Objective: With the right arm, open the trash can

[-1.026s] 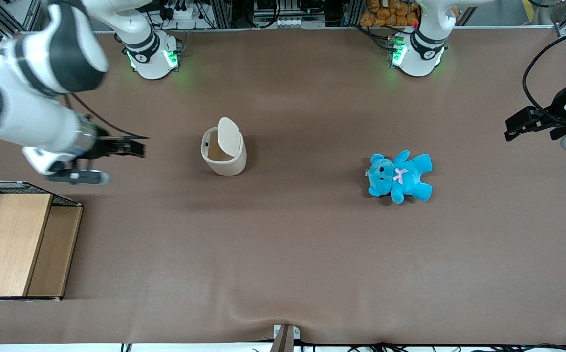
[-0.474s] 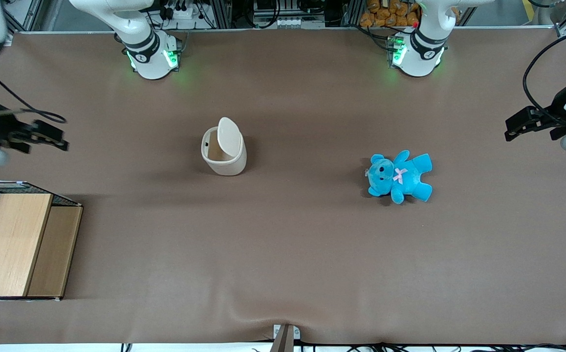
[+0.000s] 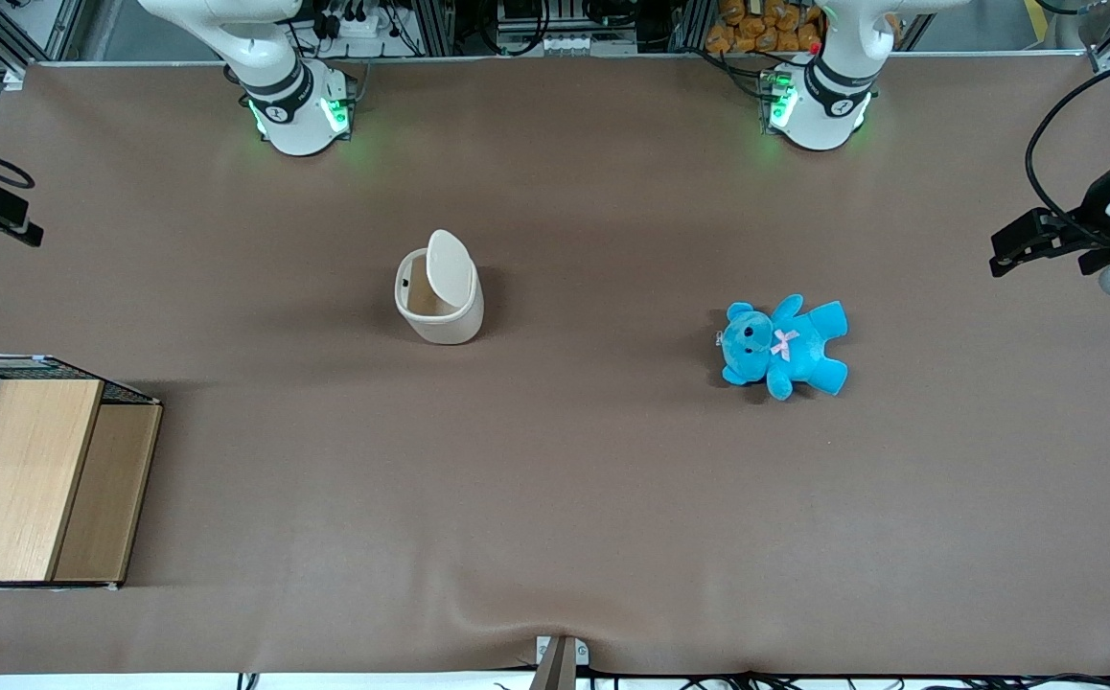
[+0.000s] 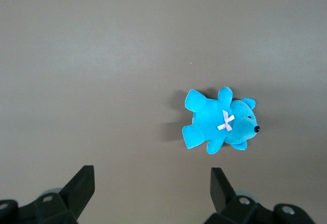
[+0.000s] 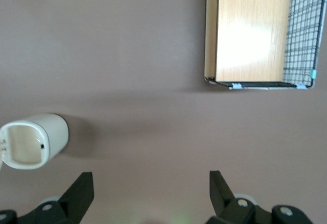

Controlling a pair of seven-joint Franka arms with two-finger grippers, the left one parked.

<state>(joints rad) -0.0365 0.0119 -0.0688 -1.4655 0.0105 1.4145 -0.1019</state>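
Your pincer (image 5: 148, 196) hangs wide open and empty above the brown tabletop (image 3: 555, 498), well apart from the trash can (image 3: 438, 292), whose lid stands raised.

A robotics lab: aluminium framing (image 3: 440, 24), cabling and a brown-covered table (image 3: 612, 479).

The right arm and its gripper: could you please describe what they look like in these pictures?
Little of the right arm shows: white rounded shells, a dark band above the base and green lights glowing on it. Its gripper is black, with two angular, wedge-shaped fingers standing apart and round screw heads on the body. At the working arm's end of the table it appears as a black block with a looping black cable.
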